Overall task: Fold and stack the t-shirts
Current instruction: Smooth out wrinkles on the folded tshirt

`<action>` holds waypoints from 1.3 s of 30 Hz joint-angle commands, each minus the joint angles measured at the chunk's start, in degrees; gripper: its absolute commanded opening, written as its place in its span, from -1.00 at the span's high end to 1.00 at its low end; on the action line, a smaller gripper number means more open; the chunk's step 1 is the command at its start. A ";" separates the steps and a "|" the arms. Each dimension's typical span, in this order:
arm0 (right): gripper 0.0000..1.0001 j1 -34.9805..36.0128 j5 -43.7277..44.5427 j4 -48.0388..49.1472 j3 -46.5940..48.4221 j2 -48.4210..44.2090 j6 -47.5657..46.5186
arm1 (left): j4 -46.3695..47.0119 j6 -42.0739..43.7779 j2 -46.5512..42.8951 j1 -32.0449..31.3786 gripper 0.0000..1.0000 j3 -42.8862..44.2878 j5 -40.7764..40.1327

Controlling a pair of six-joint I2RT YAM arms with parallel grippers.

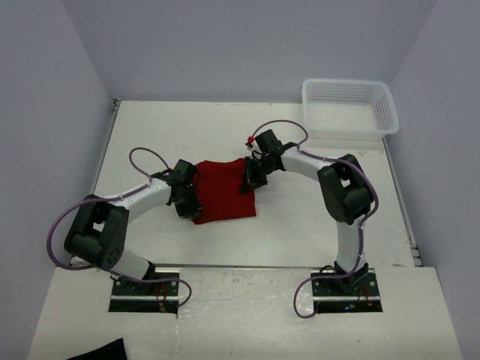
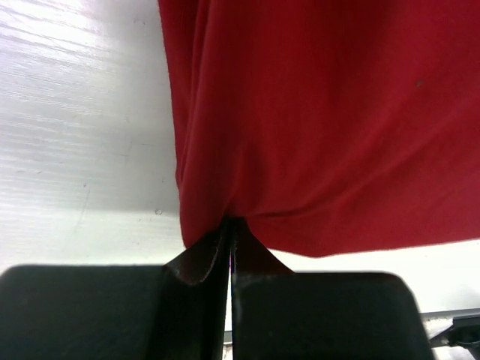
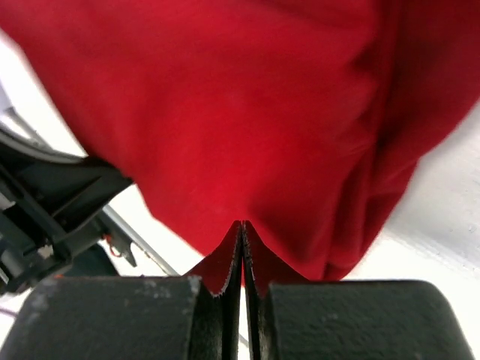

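Left fingers [image 2: 225,244] clamp tight on an edge of the red t-shirt [image 1: 221,195], right fingers shut over it, bare surface [image 1: 150,127] all around.

Left tool [image 2: 230,229] clamped on t-shirt [image 1: 221,193], right tool shut over it

Soft, even overhead light in top view, shadows faint. Glare streaks white worktop [image 2: 75,112] in left wrist view. Right wrist pic softer, t-shirt [image 3: 225,112] blurred. Up close, left claw [image 2: 229,247] and right claw [image 3: 241,255] out of focus.
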 commanded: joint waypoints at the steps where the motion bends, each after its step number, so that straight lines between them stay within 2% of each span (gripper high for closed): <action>1: 1.00 0.53 5.21 -0.75 0.87 1.63 3.44 | -2.01 -1.14 3.85 -0.29 1.00 -0.87 -2.11; 6: 1.00 0.70 7.33 -1.02 -0.44 2.34 5.12 | -3.15 -1.14 5.01 -0.47 1.00 -0.61 -2.10; 10: 1.00 0.62 7.95 -1.55 -1.41 2.95 5.82 | -5.87 -2.36 0.46 -0.82 1.00 0.53 -2.89; 15: 1.00 0.70 8.39 -1.46 -2.20 1.99 5.91 | -11.59 -3.86 -7.98 -0.91 1.00 6.06 -9.91; 19: 1.00 0.70 8.13 -1.37 -2.73 1.29 5.47 | -10.55 -1.94 -11.43 -0.82 1.00 12.04 -14.32; 21: 1.00 0.70 7.51 -1.20 -2.82 1.11 5.12 | -8.01 0.69 -10.03 -0.56 1.00 15.54 -13.89; 24: 1.00 0.79 7.33 -1.20 -3.08 0.58 4.86 | -3.43 5.61 -4.41 0.32 1.00 19.85 -6.45; 30: 1.00 0.97 6.54 -1.37 -3.52 -0.30 3.89 | 7.99 8.70 6.13 3.40 1.00 21.63 3.15; 39: 1.00 1.23 6.28 -1.37 -3.44 -0.30 3.36 | 12.48 11.25 18.00 12.09 1.00 23.39 5.81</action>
